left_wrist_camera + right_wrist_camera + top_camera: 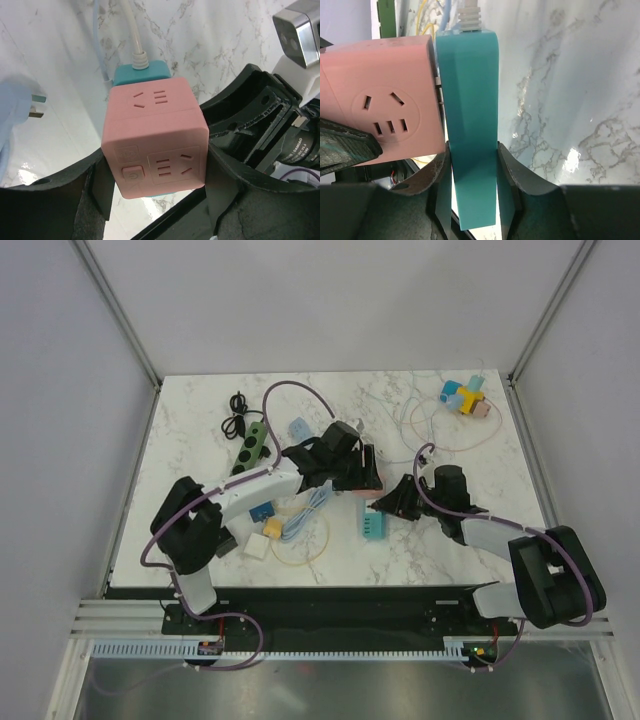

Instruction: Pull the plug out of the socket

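A pink cube plug [155,140] is held in my left gripper [157,187], whose fingers press its two sides. A teal power strip with a white cable [131,30] sits against the cube's far face. In the right wrist view my right gripper [472,185] is shut on the teal power strip, beside the pink cube [380,115]; only a thin dark gap shows between them. In the top view both grippers meet mid-table, left [345,468] and right [388,502], with a sliver of the pink cube [366,490] between them.
The held teal power strip is just in front of the grippers. A green power strip [250,447], black cable [237,405] and pale blue plug [299,428] lie at the back left. Coloured cubes [465,397] sit back right. Small adapters [268,528] and cables lie front left.
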### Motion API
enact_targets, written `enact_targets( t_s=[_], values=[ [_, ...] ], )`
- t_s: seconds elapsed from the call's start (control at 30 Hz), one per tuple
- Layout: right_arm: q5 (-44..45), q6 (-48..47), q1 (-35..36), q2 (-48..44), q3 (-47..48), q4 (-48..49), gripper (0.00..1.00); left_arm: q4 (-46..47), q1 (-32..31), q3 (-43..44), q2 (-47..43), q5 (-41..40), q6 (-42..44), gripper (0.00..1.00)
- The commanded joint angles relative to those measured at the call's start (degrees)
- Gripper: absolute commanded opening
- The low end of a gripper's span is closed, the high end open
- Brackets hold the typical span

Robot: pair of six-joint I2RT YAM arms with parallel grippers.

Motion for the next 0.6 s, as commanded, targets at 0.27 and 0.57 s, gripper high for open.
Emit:
enact_targets(
  t_s=[0.27,0.57],
  values=[
    [13.77,-2.32,-1.45,2.12,3.1,-9.23,0.0,37.57,6.09,-17.4,-9.53,33.1,-18.48,0.02],
    [12.71,-4.69,-1.45,-0.08,3.63,-9.14,0.0,1.87,2.04,-7.54,-16.64,7.43,1.74,0.02]
  ],
)
